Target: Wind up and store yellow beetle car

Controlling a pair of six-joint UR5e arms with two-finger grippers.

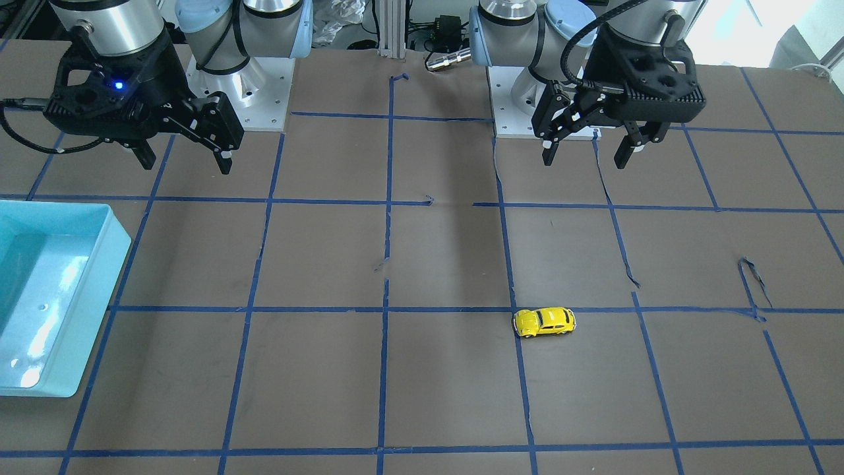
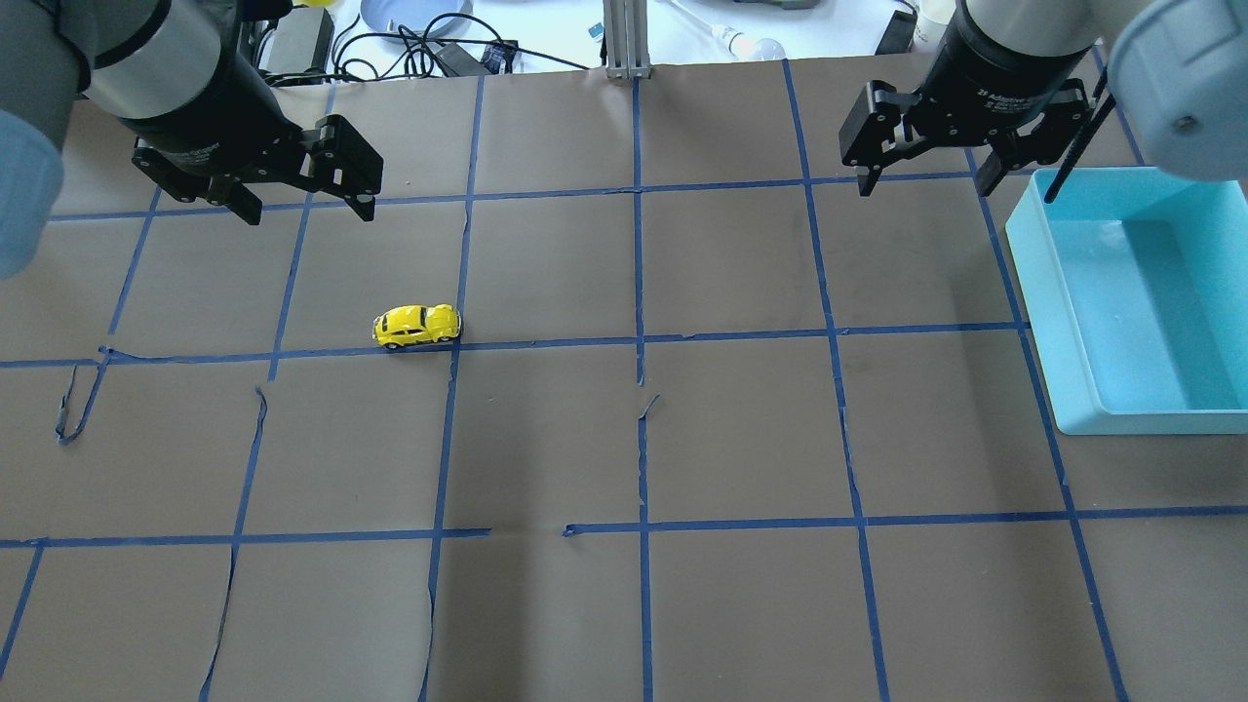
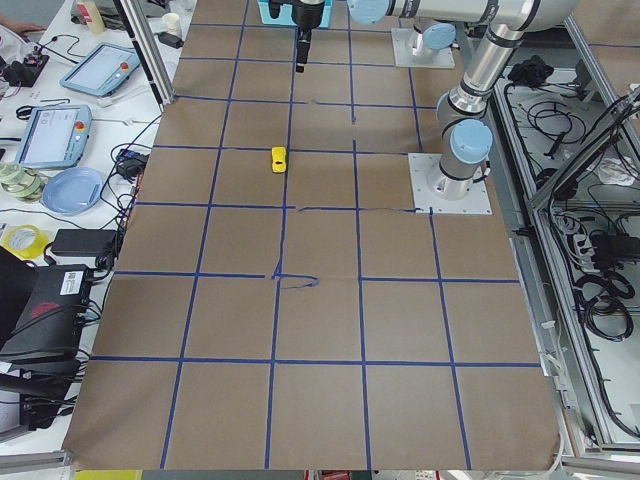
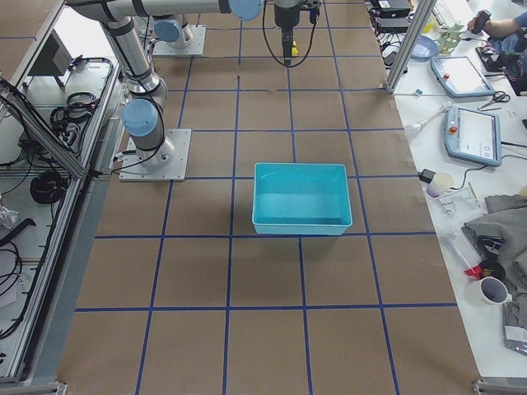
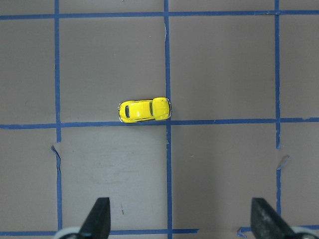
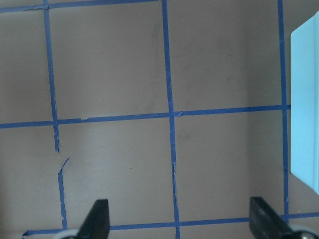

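Observation:
The yellow beetle car [image 1: 544, 322] stands on its wheels on the brown table, beside a blue tape crossing. It also shows in the overhead view [image 2: 416, 326], the exterior left view [image 3: 279, 159] and the left wrist view [image 5: 144, 110]. My left gripper [image 2: 310, 208] hangs open and empty above the table, apart from the car and on the robot's side of it; its fingers frame the bottom of the left wrist view [image 5: 182, 224]. My right gripper [image 2: 924, 183] is open and empty, raised near the bin's corner.
A light-blue open bin [image 2: 1033, 292] stands on the robot's right side of the table, with nothing in it; it also shows in the front-facing view [image 1: 119, 244] and the exterior right view [image 4: 300, 228]. Blue tape lines grid the brown table [image 2: 643, 439]. Operators' gear lies beyond the far edge.

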